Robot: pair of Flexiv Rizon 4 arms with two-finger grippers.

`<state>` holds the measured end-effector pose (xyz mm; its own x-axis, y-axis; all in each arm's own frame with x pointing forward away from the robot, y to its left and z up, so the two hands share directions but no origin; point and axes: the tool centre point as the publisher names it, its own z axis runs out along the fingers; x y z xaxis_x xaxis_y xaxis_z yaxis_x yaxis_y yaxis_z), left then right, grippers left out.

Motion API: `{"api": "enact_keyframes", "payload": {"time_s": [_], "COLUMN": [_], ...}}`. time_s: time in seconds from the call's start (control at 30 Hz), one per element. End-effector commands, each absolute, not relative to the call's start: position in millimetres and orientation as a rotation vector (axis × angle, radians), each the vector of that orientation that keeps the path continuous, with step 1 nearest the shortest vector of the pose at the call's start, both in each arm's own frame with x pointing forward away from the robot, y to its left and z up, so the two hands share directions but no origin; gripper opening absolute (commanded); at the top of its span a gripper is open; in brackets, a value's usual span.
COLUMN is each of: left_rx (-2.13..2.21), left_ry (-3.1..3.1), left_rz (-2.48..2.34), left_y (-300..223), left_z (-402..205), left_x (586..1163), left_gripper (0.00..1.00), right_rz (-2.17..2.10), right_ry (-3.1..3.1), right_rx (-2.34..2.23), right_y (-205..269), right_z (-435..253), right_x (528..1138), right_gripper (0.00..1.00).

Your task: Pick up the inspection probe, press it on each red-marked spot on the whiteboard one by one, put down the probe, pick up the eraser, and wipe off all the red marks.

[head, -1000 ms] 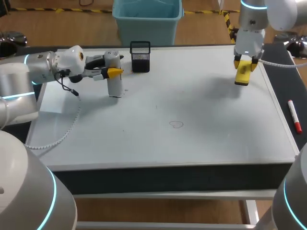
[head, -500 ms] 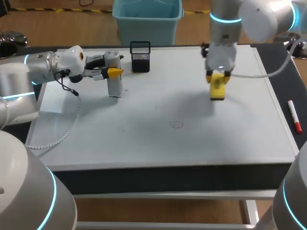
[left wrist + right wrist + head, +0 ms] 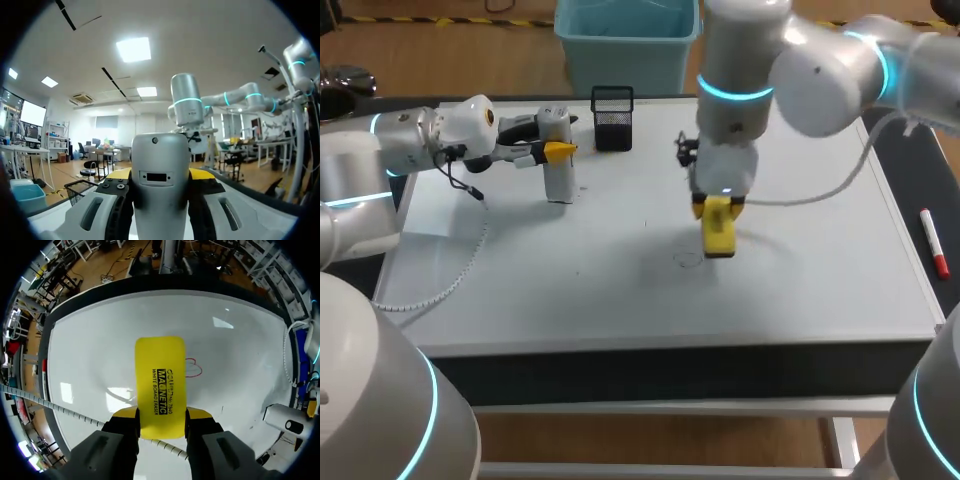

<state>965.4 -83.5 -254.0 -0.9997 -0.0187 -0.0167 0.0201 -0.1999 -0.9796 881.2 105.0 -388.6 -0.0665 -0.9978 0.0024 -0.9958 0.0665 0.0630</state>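
My left gripper (image 3: 552, 150) is shut on the white inspection probe (image 3: 558, 165), which stands upright over the back left of the whiteboard (image 3: 800, 230). In the left wrist view the probe (image 3: 160, 180) fills the space between the yellow tips of that gripper (image 3: 160, 175). My right gripper (image 3: 718, 208) is shut on the yellow eraser (image 3: 720, 232) and hangs over the middle of the board. A faint red ring mark (image 3: 688, 259) lies just beside the eraser. In the right wrist view the eraser (image 3: 161, 385) points ahead of the gripper (image 3: 161, 415), and the red mark (image 3: 193, 368) sits right next to its edge.
A black mesh cup (image 3: 612, 119) stands at the board's back edge, close to the probe. A red marker (image 3: 934, 243) lies on the dark strip along the right side. A coiled white cable (image 3: 460, 265) trails across the left of the board.
My right arm has carried the eraser from the back right of the board leftward and forward to the middle, beside the red mark. The left arm and probe have not moved.
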Motion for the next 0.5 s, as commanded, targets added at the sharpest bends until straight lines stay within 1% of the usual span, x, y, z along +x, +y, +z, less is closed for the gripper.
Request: {"api": "enact_keyframes", "payload": {"time_s": [0.03, 0.2, 0.5], "left_rx": [0.003, 0.003, 0.003], "left_ry": [1.969, 1.969, 1.969], "left_rz": [-2.415, -2.415, -2.415], "left_y": [-83, -83, -83], "left_z": [-254, -254, -254], "left_x": [965, 965, 965], "left_gripper": [0.0, 0.0, 0.0], "right_rz": [-0.025, -0.047, -0.019], "right_ry": [-2.26, -2.251, -2.247], "right_rx": [2.103, 2.11, 2.132], "right_y": [126, 142, 156], "right_z": [-394, -397, -404], "right_x": [876, 871, 866], "right_gripper": [0.0, 0.0, 0.0]}}
